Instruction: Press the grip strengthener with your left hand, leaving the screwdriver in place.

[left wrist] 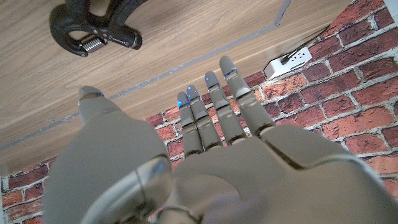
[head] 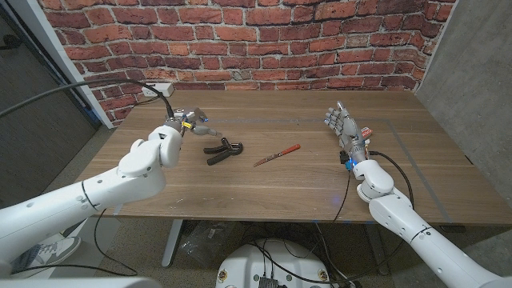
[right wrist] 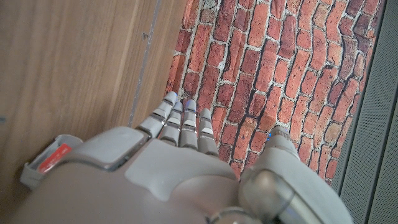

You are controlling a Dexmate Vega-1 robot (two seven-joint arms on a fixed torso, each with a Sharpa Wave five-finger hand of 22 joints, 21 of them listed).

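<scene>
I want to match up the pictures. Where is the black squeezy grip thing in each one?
Head view: the grip strengthener lies left of the table's middle, between the left robot hand and the screwdriver.
Left wrist view: at the top left, beyond the fingers.
Right wrist view: not in it.
Shared landmark: the brick wall.

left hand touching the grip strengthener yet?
Apart. The left wrist view shows the left hand open, with bare table between its fingertips and the grip strengthener. The head view agrees.
</scene>
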